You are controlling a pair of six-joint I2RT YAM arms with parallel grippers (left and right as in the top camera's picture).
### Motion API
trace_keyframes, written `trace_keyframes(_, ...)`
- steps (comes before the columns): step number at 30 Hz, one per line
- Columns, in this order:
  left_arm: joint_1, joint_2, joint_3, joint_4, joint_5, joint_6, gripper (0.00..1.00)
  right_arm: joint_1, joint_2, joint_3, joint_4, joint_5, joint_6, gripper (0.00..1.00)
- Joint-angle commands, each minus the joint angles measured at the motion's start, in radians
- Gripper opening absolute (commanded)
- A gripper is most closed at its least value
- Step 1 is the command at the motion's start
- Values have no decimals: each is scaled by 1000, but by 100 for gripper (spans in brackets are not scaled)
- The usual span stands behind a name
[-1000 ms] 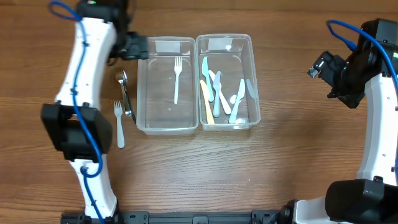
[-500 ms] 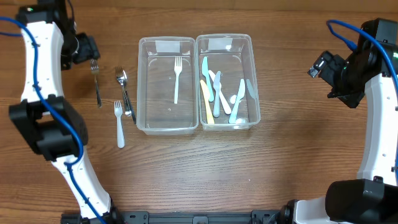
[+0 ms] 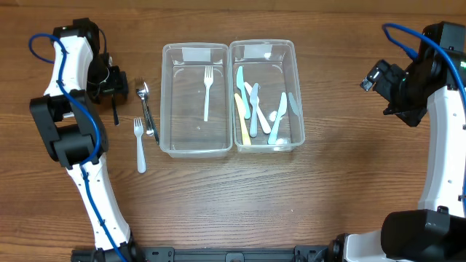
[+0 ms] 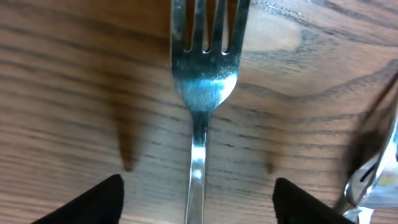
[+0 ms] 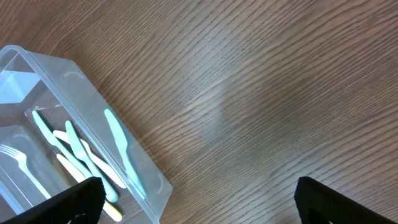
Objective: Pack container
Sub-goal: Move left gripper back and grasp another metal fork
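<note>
A metal fork (image 4: 202,93) lies flat on the wooden table, tines pointing away. My left gripper (image 4: 198,202) is open and low over it, one finger on each side of the handle, not closed on it. In the overhead view the left gripper (image 3: 109,80) covers the fork's head and only the handle (image 3: 115,113) shows. A metal spoon (image 3: 145,105) and a white plastic fork (image 3: 138,142) lie beside the left clear container (image 3: 169,138), which holds one white fork (image 3: 207,91). The right clear container (image 3: 297,87) holds several pastel plastic knives (image 3: 255,109). My right gripper (image 3: 386,84) is open and empty.
The spoon's bowl (image 4: 379,180) lies just to the right of the left gripper's finger. In the right wrist view the right container's corner (image 5: 149,180) with knives shows at lower left, bare wood elsewhere. The right gripper (image 5: 199,205) hovers beside that container.
My left arm swung from the left container's back corner out to the far left, then came in and down over the metal fork. The right arm has not moved.
</note>
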Motion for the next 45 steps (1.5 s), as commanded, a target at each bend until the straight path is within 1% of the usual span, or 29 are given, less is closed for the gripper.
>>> trace_keyframes(1, -2, 30, -3, 3, 12, 31, 70, 2, -2, -5, 5, -2, 5, 100)
trace_keyframes(3, -2, 31, -3, 5, 12, 31, 61, 2, -2, -5, 5, -2, 5, 100)
trace_keyframes(4, -2, 31, -3, 7, 12, 31, 52, 2, -2, -5, 5, -2, 5, 100)
trace_keyframes(5, -2, 31, -3, 8, 11, 31, 47, 2, -2, -5, 5, -2, 5, 100)
trace_keyframes(6, -2, 31, -3, 12, 11, 30, 39, 2, -2, -5, 5, -2, 5, 100)
trace_keyframes(9, -2, 31, -3, 19, 11, 30, 27, 2, -2, -5, 5, -2, 5, 100)
trace_keyframes(13, -2, 34, -3, 24, 11, 31, 27, 2, -2, -5, 4, -2, 5, 100)
trace_keyframes(15, -2, 36, -3, 31, 8, 30, 30, 2, -2, -5, 4, -2, 5, 100)
trace_keyframes(18, -2, 36, -3, 42, -6, 19, 32, 2, -2, -5, 3, -2, 5, 100)
trace_keyframes(26, -2, 36, -3, 74, -7, 20, 31, 2, -2, -5, -10, -2, 5, 100)
trace_keyframes(29, -2, 36, -3, 82, -7, 20, 27, 2, -2, -5, -11, -2, 5, 100)
trace_keyframes(30, -2, 36, -3, 83, -8, 20, 23, 2, -2, -5, -13, -2, 5, 100)
trace_keyframes(32, -2, 38, -4, 86, -20, 20, 11, 2, -2, -5, -14, -2, 5, 100)
trace_keyframes(33, -2, 40, -4, 86, -34, 20, 11, 2, -2, -5, -15, -2, 5, 100)
trace_keyframes(35, -2, 43, -10, 87, -51, 20, 14, 2, -2, -5, -18, -2, 5, 100)
trace_keyframes(37, -2, 45, -20, 87, -56, 20, 22, 2, -2, -5, -19, -2, 5, 100)
trace_keyframes(44, -2, 50, -24, 79, -55, 20, 25, 2, -2, -5, -19, -2, 5, 100)
trace_keyframes(45, -2, 50, -24, 77, -55, 20, 29, 2, -2, -5, -19, -2, 5, 100)
